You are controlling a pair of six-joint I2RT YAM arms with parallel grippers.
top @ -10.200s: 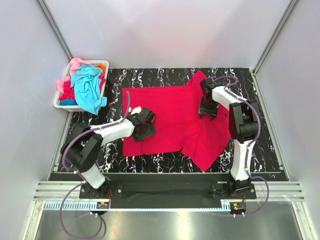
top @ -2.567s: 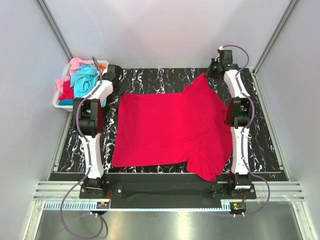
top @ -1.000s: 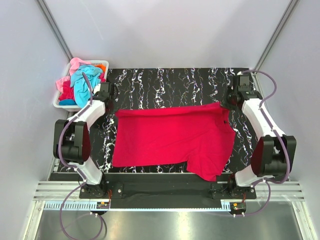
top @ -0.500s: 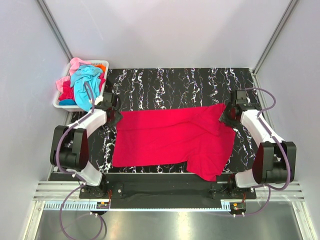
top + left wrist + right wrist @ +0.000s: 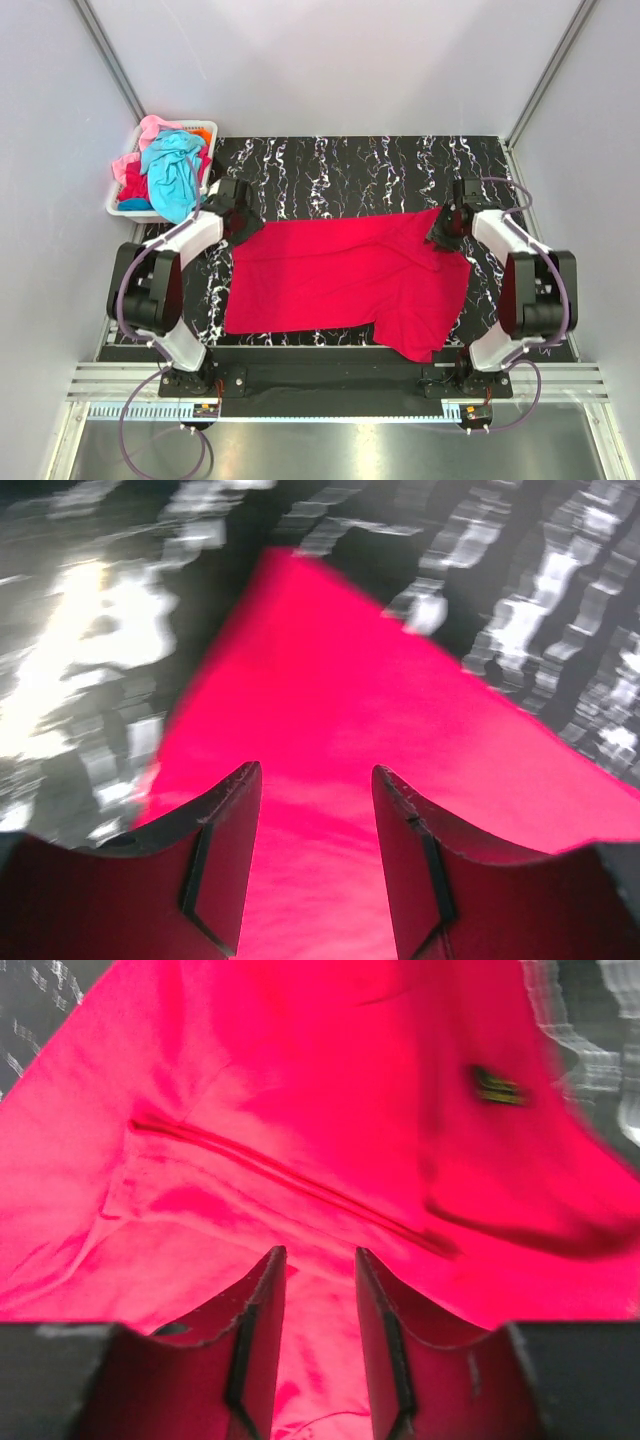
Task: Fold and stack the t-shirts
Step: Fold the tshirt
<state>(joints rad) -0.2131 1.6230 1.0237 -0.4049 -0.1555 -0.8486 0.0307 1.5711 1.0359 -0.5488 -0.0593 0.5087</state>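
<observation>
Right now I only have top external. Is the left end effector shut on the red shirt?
Observer: No. The left wrist view shows the left end effector open, with the red t-shirt showing through the gap.
Operator: And the right one?
Observer: The right end effector is open too, with cloth visible between its fingers.
Operator: Any marker on the cloth near it?
Observer: A small dark label sits on the cloth ahead of it, toward the right of the right wrist view. It is too blurred to read.
</observation>
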